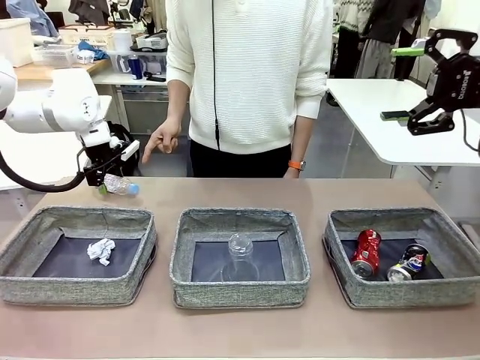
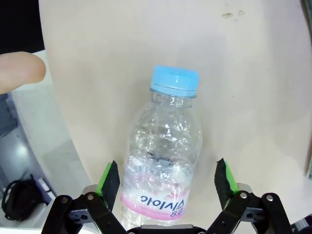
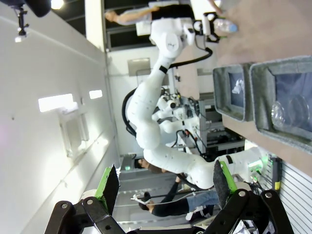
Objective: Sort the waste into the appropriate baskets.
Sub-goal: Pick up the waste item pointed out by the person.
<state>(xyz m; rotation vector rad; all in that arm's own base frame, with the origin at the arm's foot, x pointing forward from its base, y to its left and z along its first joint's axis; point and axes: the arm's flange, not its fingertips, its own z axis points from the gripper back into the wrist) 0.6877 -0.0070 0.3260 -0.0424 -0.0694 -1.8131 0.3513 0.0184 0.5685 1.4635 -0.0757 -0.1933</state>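
Your left gripper [image 2: 165, 183] stands wide around the clear bottle [image 2: 163, 161], seemingly not touching it, blue cap [image 2: 174, 80] at twelve o'clock; your right gripper [image 1: 409, 86] hangs wide, empty.

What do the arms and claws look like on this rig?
Both arms have glossy white rounded shells. A black cable loops under the left arm. Each claw is a black linkage frame with two fingers carrying green pads: left claw, right claw. White lettering marks the side of the right claw's body.
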